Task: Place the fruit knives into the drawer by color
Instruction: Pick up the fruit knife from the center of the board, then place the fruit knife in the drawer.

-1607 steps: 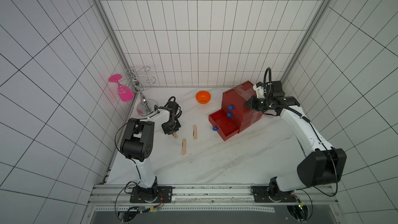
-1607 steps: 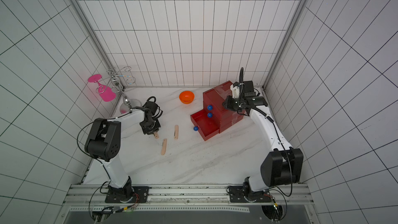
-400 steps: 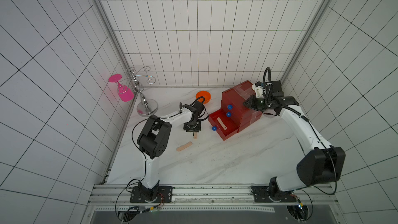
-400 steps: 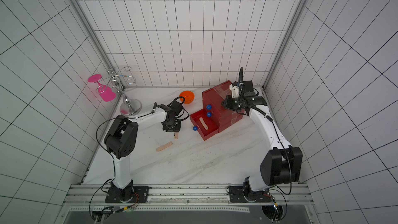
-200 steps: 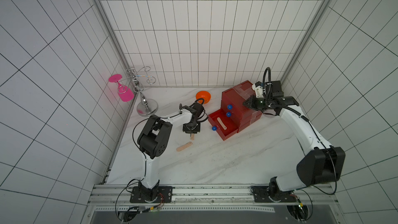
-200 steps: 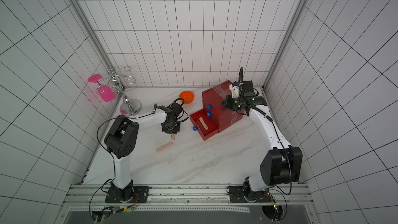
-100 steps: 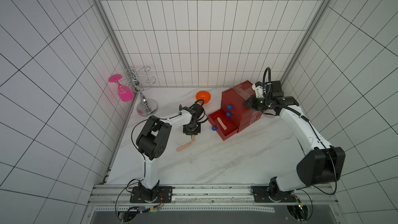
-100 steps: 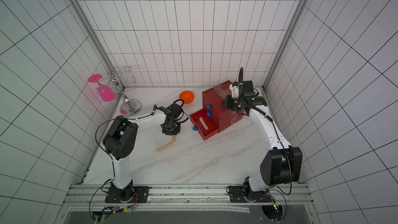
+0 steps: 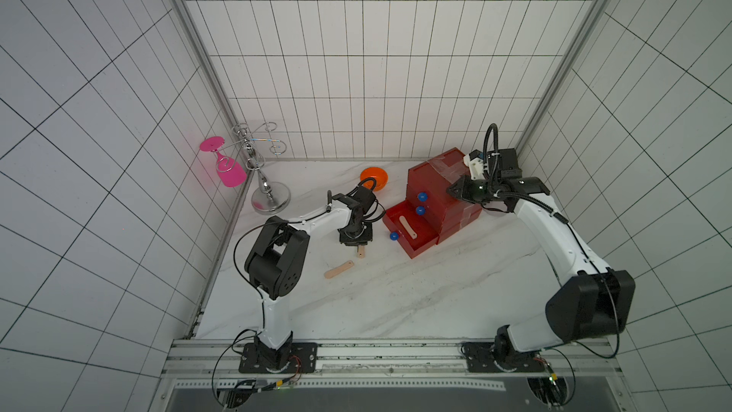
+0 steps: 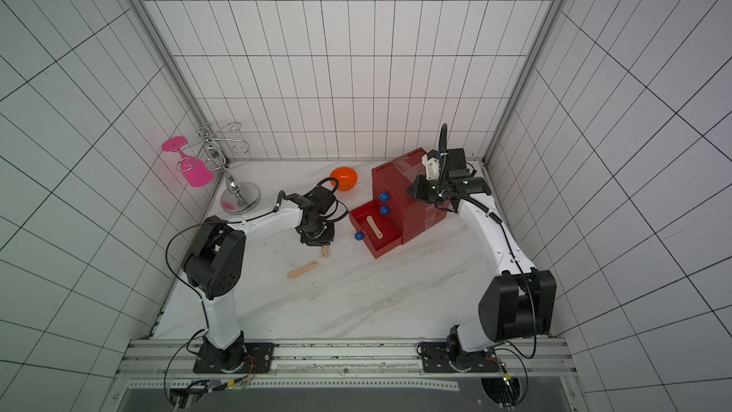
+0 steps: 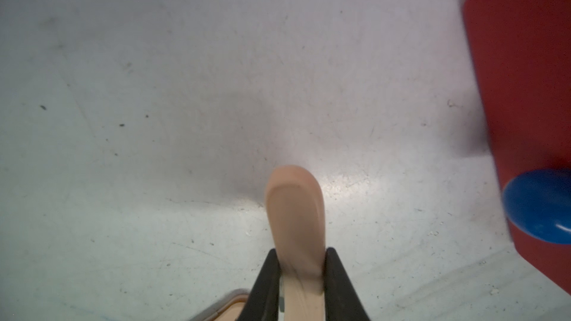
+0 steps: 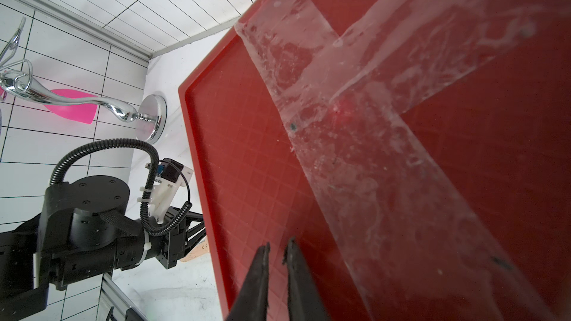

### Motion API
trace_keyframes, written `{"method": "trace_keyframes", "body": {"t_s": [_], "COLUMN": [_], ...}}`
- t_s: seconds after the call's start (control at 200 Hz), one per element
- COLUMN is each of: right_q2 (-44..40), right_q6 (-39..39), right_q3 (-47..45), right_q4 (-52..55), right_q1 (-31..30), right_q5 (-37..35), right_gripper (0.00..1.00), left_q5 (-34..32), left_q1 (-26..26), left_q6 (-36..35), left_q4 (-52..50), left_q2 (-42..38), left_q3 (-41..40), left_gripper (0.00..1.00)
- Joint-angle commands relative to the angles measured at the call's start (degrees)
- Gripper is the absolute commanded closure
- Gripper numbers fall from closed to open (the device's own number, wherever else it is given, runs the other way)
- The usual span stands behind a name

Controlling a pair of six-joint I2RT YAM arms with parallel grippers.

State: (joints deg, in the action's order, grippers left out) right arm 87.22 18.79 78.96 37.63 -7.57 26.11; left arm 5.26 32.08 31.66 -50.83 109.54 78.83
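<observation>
Second pick under way. Since eight seconds ago one peach fruit knife (image 9: 408, 227) has reached the open bottom drawer (image 9: 420, 247) of the red chest (image 9: 437, 186). The left end effector (image 11: 299, 253) has moved on to a second knife (image 11: 293, 211), now clamped between its jaws at 8 o'clock of the drawer's blue knob (image 9: 393, 236). A third knife (image 9: 338, 270) lies on the desk (image 9: 396, 303) at 7 o'clock of that grip, turned askew. So one of three visible is stowed. All are slim, matte, round-ended peach sticks. The right end effector (image 12: 278, 243), jaws almost together and empty, sits over the chest's taped top.
</observation>
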Motion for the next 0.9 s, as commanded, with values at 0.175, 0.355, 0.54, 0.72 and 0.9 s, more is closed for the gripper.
{"method": "trace_keyframes", "body": {"t_s": [0.175,0.355,0.54,0.72,0.9], "right_q2": [8.8,8.8,8.8,8.8,9.0], "right_q6": [-0.2,-0.2,-0.2,-0.2,-0.2], "right_q3": [-7.2,-7.3,-7.4,-7.5,-7.6], "right_q4": [19.1,19.0,19.1,19.1,19.0], "right_q1": [-1.3,-1.3,-1.3,-1.3,-1.4], "right_q5": [-5.9,-5.9,-6.0,-6.0,-5.9], "right_gripper": [0.84,0.84,0.84,0.84,0.84], "left_q5": [4.6,7.0,9.6,12.5,14.4], "left_q1": [0.6,1.1,1.9,2.9,3.9], "left_q6": [2.1,3.1,4.6,6.9,9.9], "left_q4": [1.6,1.9,2.7,4.9,7.5], "left_q2": [-2.8,-1.8,-0.1,1.8,3.9], "left_q3": [4.4,7.6,11.4,14.5,17.6], "left_gripper": [0.78,0.78,0.78,0.78,0.78]}}
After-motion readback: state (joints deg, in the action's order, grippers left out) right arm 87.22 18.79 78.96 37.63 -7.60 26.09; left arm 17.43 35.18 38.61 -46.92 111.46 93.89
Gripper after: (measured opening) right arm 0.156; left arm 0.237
